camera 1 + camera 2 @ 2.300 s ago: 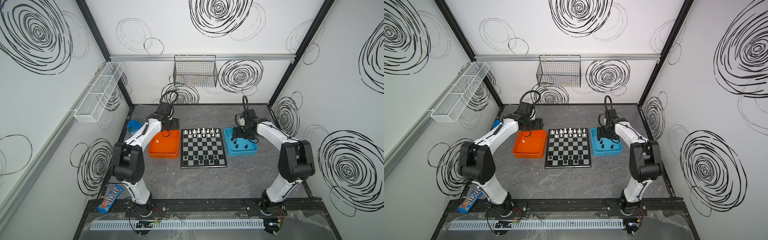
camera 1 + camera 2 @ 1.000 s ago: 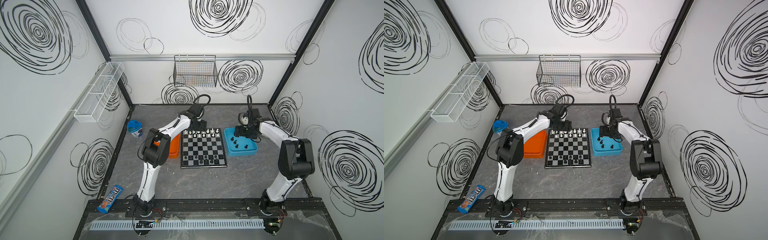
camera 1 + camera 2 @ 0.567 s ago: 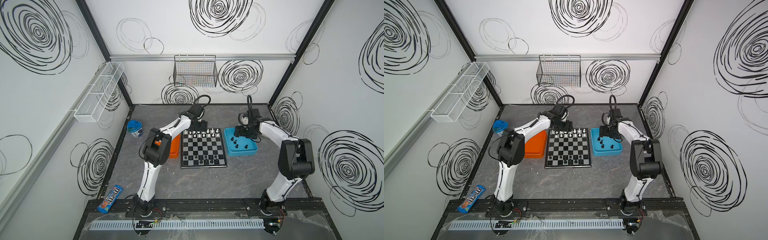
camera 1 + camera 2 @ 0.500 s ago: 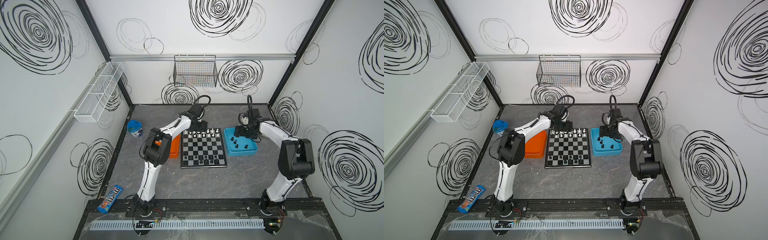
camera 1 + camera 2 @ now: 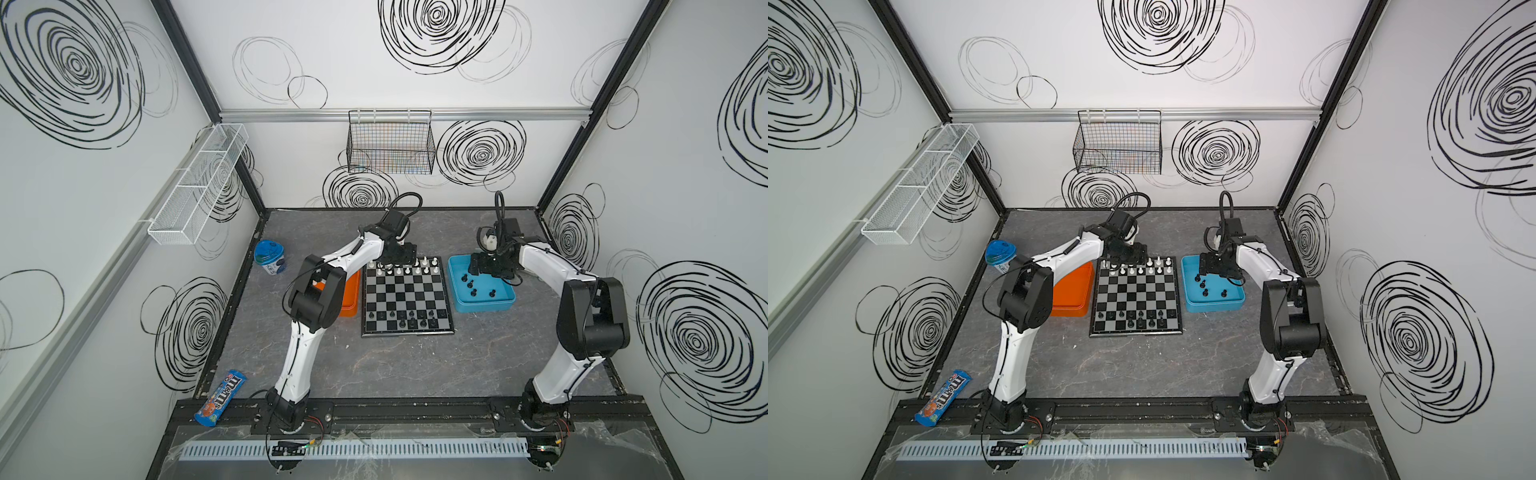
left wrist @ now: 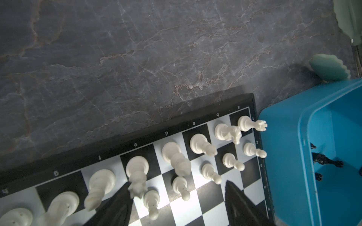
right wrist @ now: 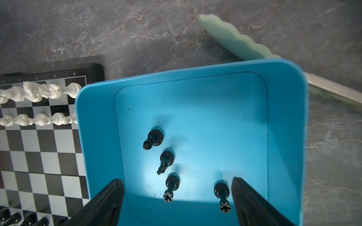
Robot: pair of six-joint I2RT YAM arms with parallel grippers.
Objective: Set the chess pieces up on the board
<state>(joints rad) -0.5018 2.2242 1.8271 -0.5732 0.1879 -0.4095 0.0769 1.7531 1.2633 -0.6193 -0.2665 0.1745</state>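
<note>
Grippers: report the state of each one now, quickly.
Left gripper: open, holding nothing, above the white chess pieces.
Right gripper: open, holding nothing, above the blue tray.

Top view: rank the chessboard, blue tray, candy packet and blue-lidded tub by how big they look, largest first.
1. chessboard
2. blue tray
3. candy packet and blue-lidded tub: too close to rank. The packet is longer but thin, and it lies nearer the camera.
</note>
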